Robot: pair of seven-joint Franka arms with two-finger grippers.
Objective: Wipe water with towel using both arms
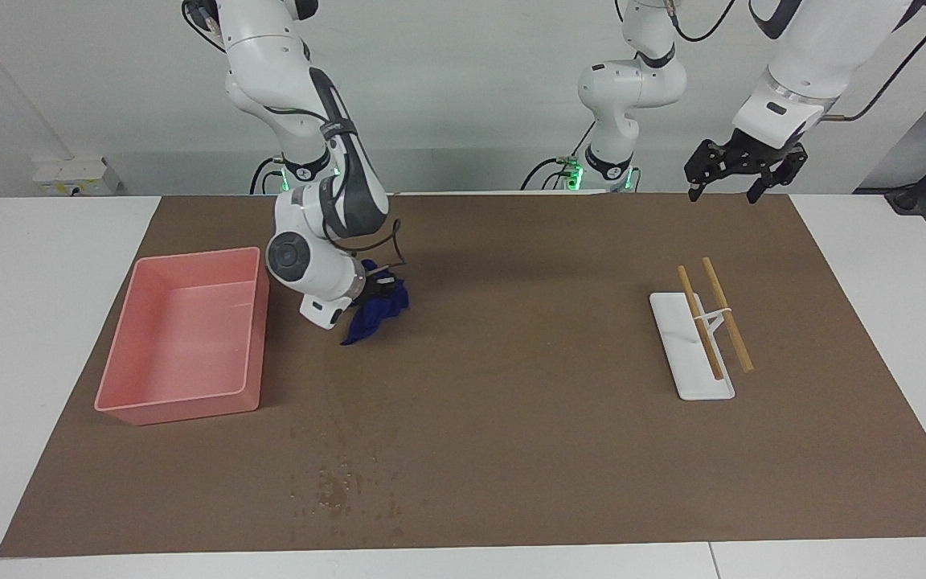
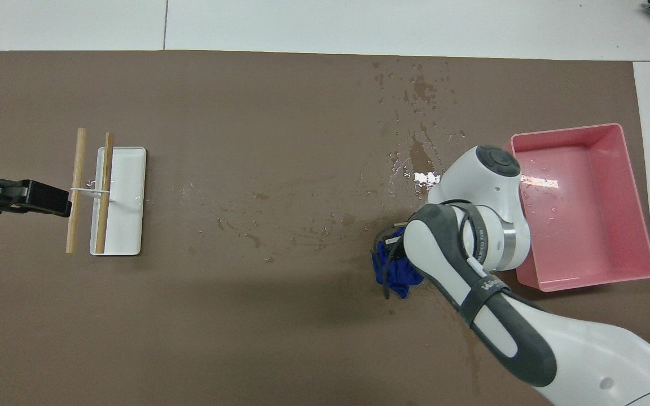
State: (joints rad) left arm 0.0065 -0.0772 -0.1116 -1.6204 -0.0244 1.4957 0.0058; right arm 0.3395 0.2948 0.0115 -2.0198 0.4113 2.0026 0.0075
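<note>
At nine o'clock on the brown mat [image 1: 511,362], as the facing view shows it, a pink tray [image 1: 182,408] sits toward the right arm's end of the bench [image 1: 45,322]. Nothing solid shows in it.

Just at the tray's three o'clock, the right arm [image 1: 326,201] bends down over the mat with its wrist tilted sideways. The right fingers [image 1: 373,288] are closed on the towel [image 1: 374,315], pinching its upper folds and mostly buried in them. The blue cloth hangs from them in a crumpled bunch, its loose tip pointing toward seven o'clock. Whether that tip touches the mat cannot be told.

At the towel's six o'clock, well apart from it and farther from the robots, lies the water [image 1: 342,486]: a scatter of dark specks and small blotches close to the mat's edge. The overhead view shows more wet marks and a glossy patch [image 2: 422,169] on the mat between those specks and the towel, beside the tray.

At three o'clock on the mat rests a white holder [image 1: 696,386], with two wooden sticks [image 1: 700,323] lying slantwise across it, joined by a thin white band.

At one o'clock, the left arm [image 1: 792,64] waits. The left fingers [image 1: 696,173] hang spread apart and empty high over the mat, beside the holder's sticks as seen from overhead.
</note>
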